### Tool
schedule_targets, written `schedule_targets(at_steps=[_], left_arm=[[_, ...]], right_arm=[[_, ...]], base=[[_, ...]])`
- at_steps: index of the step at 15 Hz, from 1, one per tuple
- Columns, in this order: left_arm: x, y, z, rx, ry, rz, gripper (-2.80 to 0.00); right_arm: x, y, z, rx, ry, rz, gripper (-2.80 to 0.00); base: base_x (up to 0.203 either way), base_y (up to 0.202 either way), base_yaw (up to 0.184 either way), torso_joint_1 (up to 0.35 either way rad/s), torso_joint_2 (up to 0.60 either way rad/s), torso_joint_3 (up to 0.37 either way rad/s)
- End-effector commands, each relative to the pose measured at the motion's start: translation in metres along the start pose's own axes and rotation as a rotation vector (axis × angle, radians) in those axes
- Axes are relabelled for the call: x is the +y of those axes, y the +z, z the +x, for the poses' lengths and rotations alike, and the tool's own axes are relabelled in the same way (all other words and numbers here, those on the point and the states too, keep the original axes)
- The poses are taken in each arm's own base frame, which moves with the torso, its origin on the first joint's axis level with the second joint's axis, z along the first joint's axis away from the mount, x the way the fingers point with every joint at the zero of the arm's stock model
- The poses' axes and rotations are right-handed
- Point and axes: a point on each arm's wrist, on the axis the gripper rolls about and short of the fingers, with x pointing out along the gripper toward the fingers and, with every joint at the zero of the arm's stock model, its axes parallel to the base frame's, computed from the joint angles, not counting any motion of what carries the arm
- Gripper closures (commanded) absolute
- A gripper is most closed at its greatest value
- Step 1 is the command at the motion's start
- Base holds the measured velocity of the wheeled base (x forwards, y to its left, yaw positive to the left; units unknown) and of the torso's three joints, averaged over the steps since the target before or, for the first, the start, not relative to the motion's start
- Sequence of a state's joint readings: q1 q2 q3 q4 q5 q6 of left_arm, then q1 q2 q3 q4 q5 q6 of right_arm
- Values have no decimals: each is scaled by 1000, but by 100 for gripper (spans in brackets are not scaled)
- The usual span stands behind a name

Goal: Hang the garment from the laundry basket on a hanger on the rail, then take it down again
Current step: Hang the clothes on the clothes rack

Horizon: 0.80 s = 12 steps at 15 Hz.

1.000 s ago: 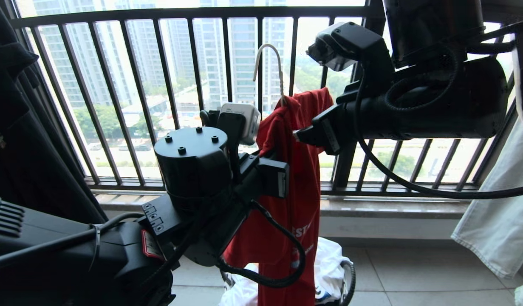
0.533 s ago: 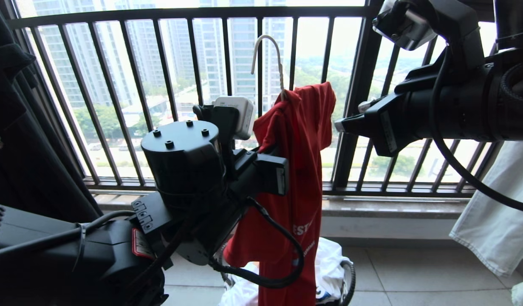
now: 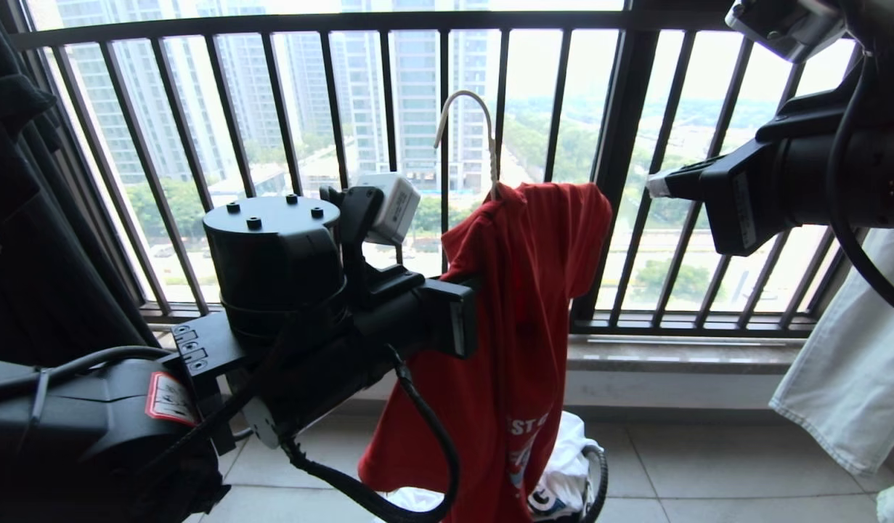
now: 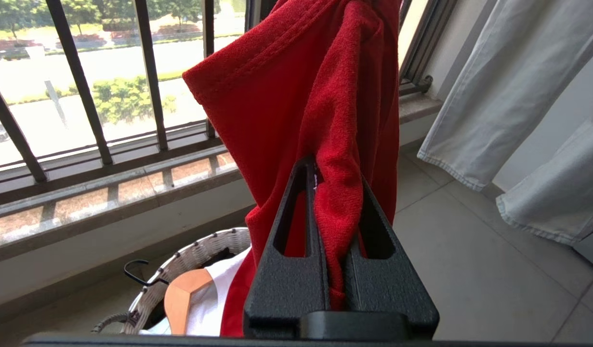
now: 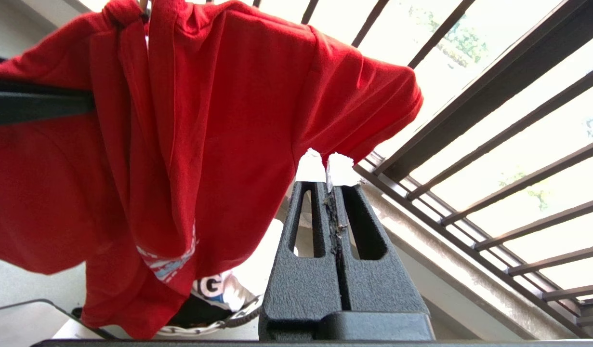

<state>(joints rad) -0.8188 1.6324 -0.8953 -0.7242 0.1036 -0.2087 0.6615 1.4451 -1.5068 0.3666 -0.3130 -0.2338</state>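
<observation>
The garment [image 3: 523, 312], a red T-shirt with white lettering, hangs on the thin off-white wire hanger [image 3: 465, 109], whose hook stands free in the air in front of the black railing. My left gripper [image 3: 470, 280] is shut on a fold of the red cloth [image 4: 332, 168] near the shirt's left shoulder and holds it up. My right gripper [image 3: 656, 185] is shut with nothing in it, off to the right of the shirt's other sleeve [image 5: 373, 96]; its white-taped tips [image 5: 325, 166] touch each other. The laundry basket [image 4: 200, 246] sits on the floor below the shirt. The rail is out of view.
The black railing [image 3: 388, 145] with vertical bars runs across the back above a stone sill. A large pale grey garment [image 3: 846, 378] hangs at the right, dark cloth [image 3: 25, 218] at the left. In the basket lie a white shirt [image 3: 563, 465] and a wooden hanger [image 4: 180, 294].
My right gripper has drawn away from the shirt, up and to the right, and has shut empty. The left arm has shifted with the shirt, whose right shoulder now spreads wider.
</observation>
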Motion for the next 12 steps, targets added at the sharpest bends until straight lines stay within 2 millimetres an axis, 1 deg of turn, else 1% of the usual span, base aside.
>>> schedule_targets(at_steps=[1,5,7,9,12], left_arm=[[12,17,-16,-4,-73,-25,0],[24,20,-35,71,-234,-61,0],[24,20,-41,106,-250,-65,0],[22,26,-50,97,-282,-63,0],[20,28,-62,130,-336,-68,0]], right_arm=[[1,-12,0,37,11,-65,0],[0,-16,-2,45,10,-99,0],[0,-20,-3,53,12,-135,0],[-1,-16,-6,20,4,-124,0],[2,-19,0,26,7,-162,0]], base=[[0,0,0,0,0,0],[0,0,0,0,0,0],[0,0,0,0,0,0],[0,0,0,0,0,0],[0,0,0,0,0,0]])
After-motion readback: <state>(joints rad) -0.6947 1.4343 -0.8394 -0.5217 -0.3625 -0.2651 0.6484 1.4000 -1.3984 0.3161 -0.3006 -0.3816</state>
